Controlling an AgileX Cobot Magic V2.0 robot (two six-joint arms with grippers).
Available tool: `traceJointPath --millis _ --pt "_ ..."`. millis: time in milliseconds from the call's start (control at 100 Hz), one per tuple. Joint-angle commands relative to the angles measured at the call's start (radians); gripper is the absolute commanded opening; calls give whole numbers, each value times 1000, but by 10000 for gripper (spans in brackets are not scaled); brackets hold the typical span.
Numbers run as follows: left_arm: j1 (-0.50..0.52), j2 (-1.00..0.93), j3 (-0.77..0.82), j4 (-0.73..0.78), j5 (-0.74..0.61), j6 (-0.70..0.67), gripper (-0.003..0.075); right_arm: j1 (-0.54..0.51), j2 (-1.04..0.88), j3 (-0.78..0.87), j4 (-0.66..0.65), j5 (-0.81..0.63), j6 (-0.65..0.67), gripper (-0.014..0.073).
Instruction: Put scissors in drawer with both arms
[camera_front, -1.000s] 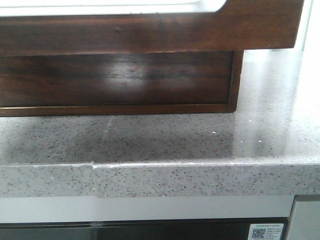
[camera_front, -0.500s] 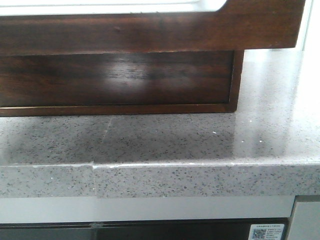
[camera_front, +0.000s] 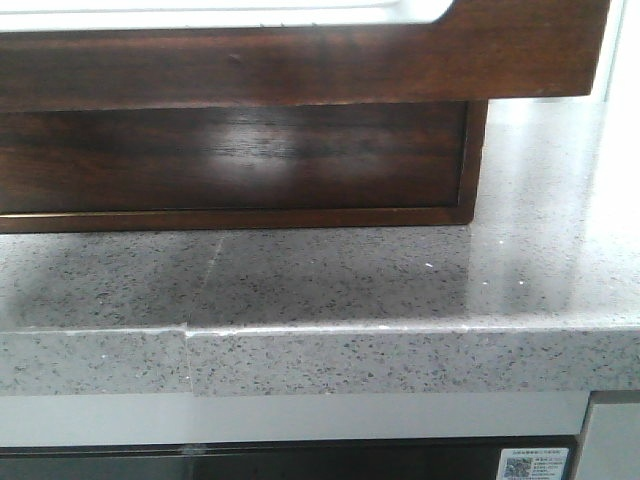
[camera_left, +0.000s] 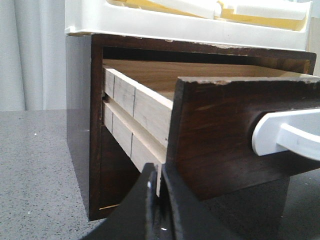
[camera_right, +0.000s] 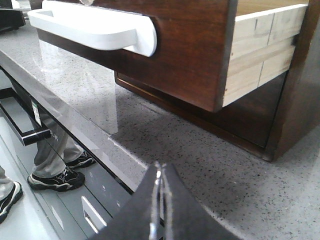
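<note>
the left gripper (camera_left: 161, 210) is showing its black fingers pressed together, clenched on nothing, hovering just in front of the drawer (camera_left: 235, 135) near its pale side wall. the right gripper (camera_right: 161, 210) is likewise clenched and carrying nothing, hanging over the speckled grey countertop (camera_right: 240, 170) near its front edge. the drawer is standing pulled out of the dark wooden cabinet (camera_left: 80, 125), overhanging the counter in the front view. the scissors are not appearing in any view
</note>
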Motion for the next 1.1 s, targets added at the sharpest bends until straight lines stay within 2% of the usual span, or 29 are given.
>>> traceJointPath --millis 0,160,280,410,570,730,860,980,1090 --pt "-9 -4 -27 -8 -53 -11 -22 -7 7 -27 7 -83 -2 -41" --pt "-9 -4 -27 -20 -40 -11 -22 -7 7 -27 7 -83 -2 -41" --pt "-7 -4 -27 -297 22 33 -22 -7 7 -27 7 -83 -2 -41" --pt "16 -4 -27 -503 61 343 -22 -7 7 -27 7 -83 -2 -41" --pt "131 -4 -25 -761 53 784 -22 -7 7 -27 7 -83 -2 -41" --pt "303 -4 38 -1013 -136 1083 -22 -7 7 -27 7 -83 -2 -41" --pt "420 -4 95 -1016 -228 1088 -22 -7 7 -27 7 -83 -2 -41" --pt "475 -31 95 -1002 -146 1080 -22 -7 7 -27 7 -83 -2 -41" --pt "492 -30 95 -914 -70 927 -22 -7 7 -27 7 -83 -2 -41"
